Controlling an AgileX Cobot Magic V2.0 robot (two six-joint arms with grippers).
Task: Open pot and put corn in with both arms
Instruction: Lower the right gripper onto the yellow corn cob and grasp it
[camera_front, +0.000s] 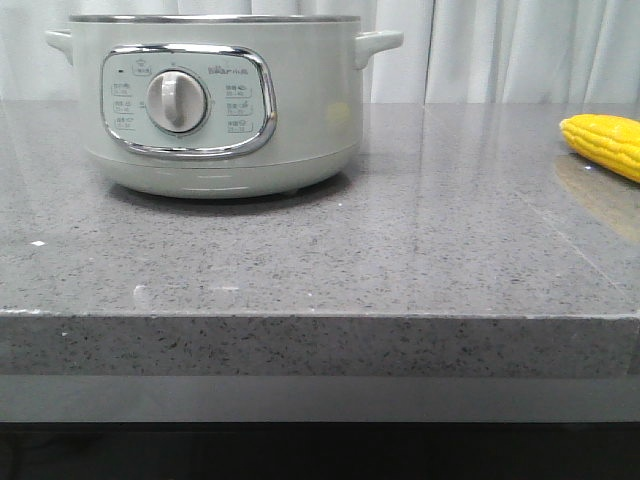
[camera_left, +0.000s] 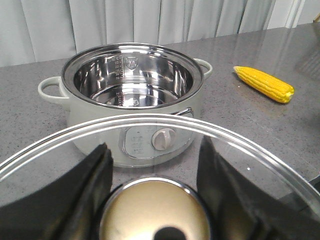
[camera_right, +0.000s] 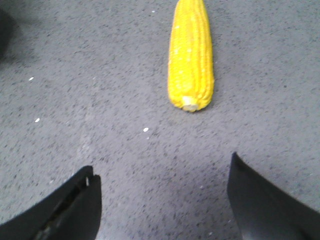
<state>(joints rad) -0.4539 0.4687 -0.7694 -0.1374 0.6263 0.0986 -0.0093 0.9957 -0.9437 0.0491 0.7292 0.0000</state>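
The pale grey-green pot (camera_front: 215, 100) stands open at the back left of the counter, its empty steel bowl (camera_left: 132, 80) showing in the left wrist view. My left gripper (camera_left: 154, 145) is shut on the round metal knob (camera_left: 155, 210) of the glass lid (camera_left: 150, 119), held up in front of the pot. The yellow corn (camera_front: 605, 143) lies on the counter at the right edge, to the right of the pot (camera_left: 264, 83). My right gripper (camera_right: 162, 164) hangs open above the counter, a short way off the cob's cut end (camera_right: 191, 55), with nothing between its fingers. Neither gripper shows in the front view.
The speckled grey stone counter (camera_front: 400, 250) ends in a front edge close to the camera. White curtains (camera_front: 520, 50) hang behind the counter.
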